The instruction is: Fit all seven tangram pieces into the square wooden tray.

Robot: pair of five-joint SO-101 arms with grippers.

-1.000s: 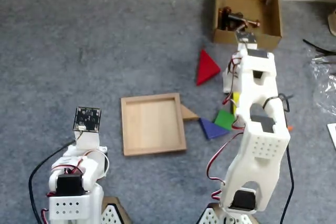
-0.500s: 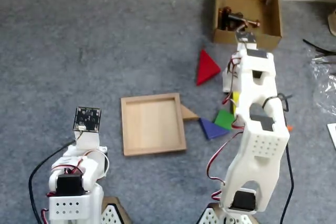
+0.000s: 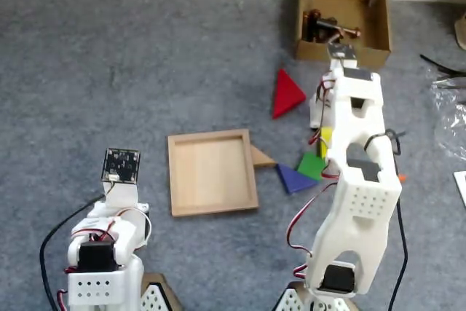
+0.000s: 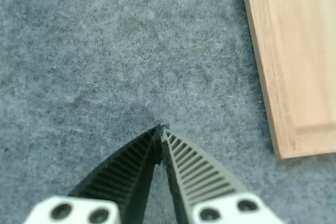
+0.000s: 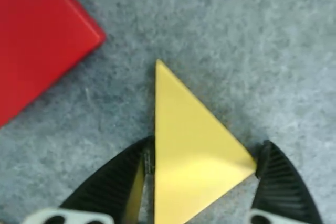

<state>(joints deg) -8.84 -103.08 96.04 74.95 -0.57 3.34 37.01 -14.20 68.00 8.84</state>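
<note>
Makeshift robotics lab bench: grey felt tabletop (image 3: 109, 56), cardboard box (image 3: 371, 56) of parts, stray cables (image 3: 440, 67).

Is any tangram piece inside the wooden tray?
No, the wooden tray is bare inside; the red triangle and blue triangle lie outside it on the carpet.

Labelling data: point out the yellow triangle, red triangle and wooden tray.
yellow triangle (image 5: 186, 153), right wrist view, its middle.
red triangle (image 3: 286, 95), high view, its middle.
wooden tray (image 3: 212, 172), high view, bare floor.
</note>
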